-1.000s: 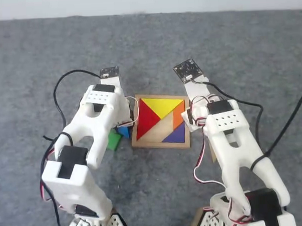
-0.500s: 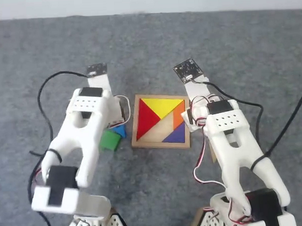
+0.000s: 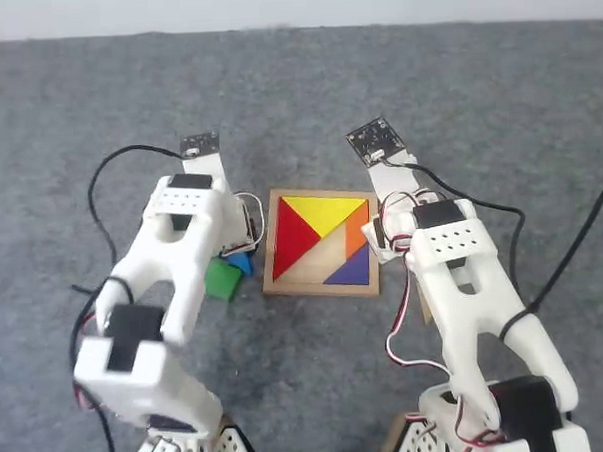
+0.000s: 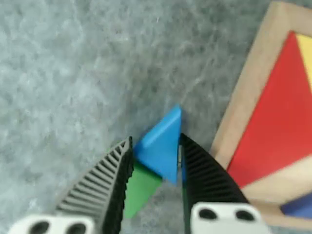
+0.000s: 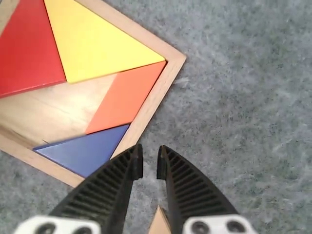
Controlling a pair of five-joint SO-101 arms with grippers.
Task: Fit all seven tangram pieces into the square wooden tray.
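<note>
So the square wooden tray (image 3: 267,250) sat on the grey bench (image 3: 496,97) between the two arms, and it was only partly filled. Inside were a big red triangle (image 3: 290,236) on the left, a big yellow triangle (image 3: 324,213) along the far edge touching it, an orange parallelogram (image 3: 357,234) at the right rim and a purple triangle (image 3: 351,271) in the near right corner. A bare wood patch (image 3: 301,269) showed toward the near side. Outside, just beside the left rim, the blue triangle (image 4: 161,141) lay between the opening fingers of the left end effector (image 4: 155,141), partly over a green piece (image 3: 221,281). The right end effector (image 5: 149,148) was clenched on nothing, only a thin slit between its fingers, over the bench just beside the tray corner with the purple triangle.
</note>
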